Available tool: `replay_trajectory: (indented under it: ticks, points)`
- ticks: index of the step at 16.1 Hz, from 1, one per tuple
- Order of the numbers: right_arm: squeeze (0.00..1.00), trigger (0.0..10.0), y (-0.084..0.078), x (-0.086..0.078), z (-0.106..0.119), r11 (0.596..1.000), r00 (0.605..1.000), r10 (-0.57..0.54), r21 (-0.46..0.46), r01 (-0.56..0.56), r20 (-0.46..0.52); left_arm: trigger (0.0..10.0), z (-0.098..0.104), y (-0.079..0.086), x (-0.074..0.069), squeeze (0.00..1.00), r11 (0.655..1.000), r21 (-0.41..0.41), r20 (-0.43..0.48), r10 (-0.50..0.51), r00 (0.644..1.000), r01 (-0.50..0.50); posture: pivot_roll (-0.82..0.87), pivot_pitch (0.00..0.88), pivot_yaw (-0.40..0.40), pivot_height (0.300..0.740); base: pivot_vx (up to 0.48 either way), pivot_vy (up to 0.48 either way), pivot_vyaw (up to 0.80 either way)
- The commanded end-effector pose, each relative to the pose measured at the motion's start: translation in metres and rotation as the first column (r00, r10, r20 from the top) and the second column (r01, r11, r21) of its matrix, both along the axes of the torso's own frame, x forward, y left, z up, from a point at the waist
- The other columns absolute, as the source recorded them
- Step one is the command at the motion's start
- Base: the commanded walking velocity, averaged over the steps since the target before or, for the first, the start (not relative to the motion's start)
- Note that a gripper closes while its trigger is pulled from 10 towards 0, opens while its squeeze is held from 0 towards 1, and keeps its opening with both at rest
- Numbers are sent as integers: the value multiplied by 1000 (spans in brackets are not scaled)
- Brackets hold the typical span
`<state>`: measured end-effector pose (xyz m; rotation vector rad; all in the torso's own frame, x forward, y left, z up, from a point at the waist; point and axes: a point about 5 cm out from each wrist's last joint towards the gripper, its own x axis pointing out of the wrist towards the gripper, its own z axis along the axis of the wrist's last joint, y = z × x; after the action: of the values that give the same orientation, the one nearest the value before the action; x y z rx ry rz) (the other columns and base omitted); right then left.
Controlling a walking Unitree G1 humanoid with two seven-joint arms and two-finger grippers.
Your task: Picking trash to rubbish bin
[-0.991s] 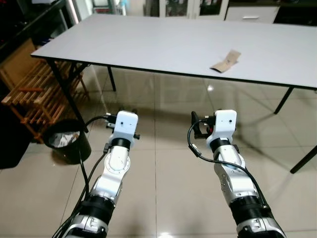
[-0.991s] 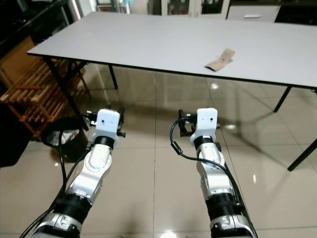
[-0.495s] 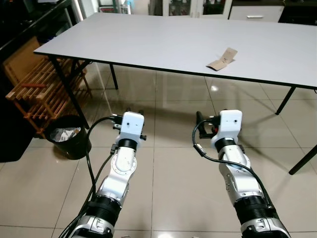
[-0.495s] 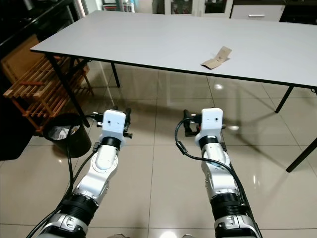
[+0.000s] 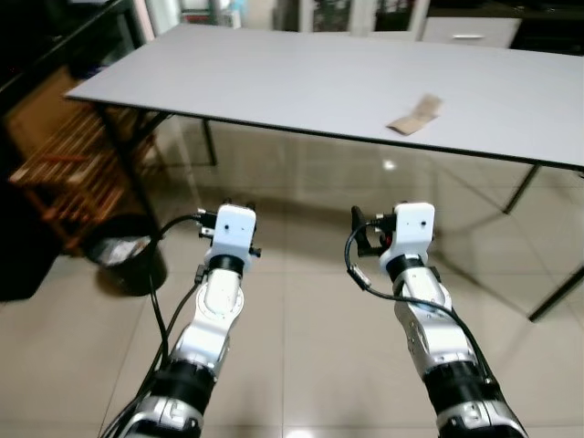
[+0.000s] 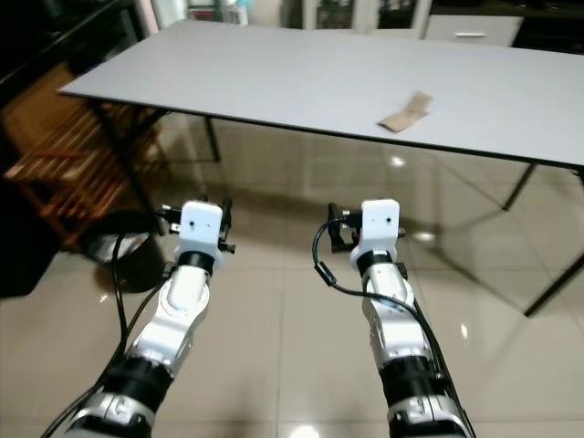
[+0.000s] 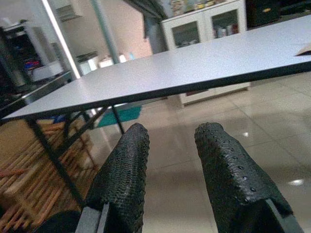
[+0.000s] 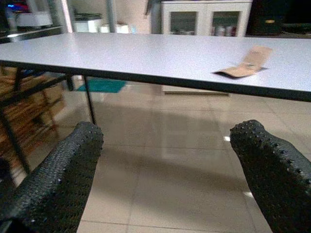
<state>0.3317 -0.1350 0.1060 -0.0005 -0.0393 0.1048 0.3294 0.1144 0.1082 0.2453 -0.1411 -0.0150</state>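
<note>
A crumpled brown paper scrap lies on the grey table, near its front edge on the right, also seen ahead of the right gripper as the scrap. A black rubbish bin with white trash inside stands on the floor at the left, beside the table's leg. Both arms are held out high over the tiles, short of the table. My left gripper is open by a narrow gap, nothing between its fingers. My right gripper is wide open and empty.
A wooden slatted rack stands at the left behind the bin. Black table legs come down at the left, and another leg slants at the right. White cabinets line the far wall. Glossy tiled floor lies ahead.
The whole picture has shifted and blurred a little, so the camera moved. Both arms keep the same pose, and the scrap and bin stay put.
</note>
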Motion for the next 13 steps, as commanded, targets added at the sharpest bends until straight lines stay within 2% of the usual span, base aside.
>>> replay_trajectory:
  ticks: [1,6,8,13]
  points:
    - [0,10000,-2,1,0,1000,1000,-4,-1,4,-5,10000,1,-2,1,0,1000,-2,-5,-6,1000,6,-77,64,34,740,382,0,0]
    - [0,10000,-1,1,0,1000,1000,-1,15,1,-12,10000,1,-1,1,0,1000,3,-6,-4,1000,4,-76,67,34,740,391,0,0]
    - [0,10000,-1,1,0,1000,1000,-2,30,3,-12,10000,1,-1,1,0,1000,3,-8,-2,1000,2,-76,67,34,740,390,0,-800]
    - [0,10000,-1,1,2,1000,1000,-1,15,1,4,10000,1,0,2,0,1000,3,-8,2,1000,-2,-76,65,34,740,390,0,0]
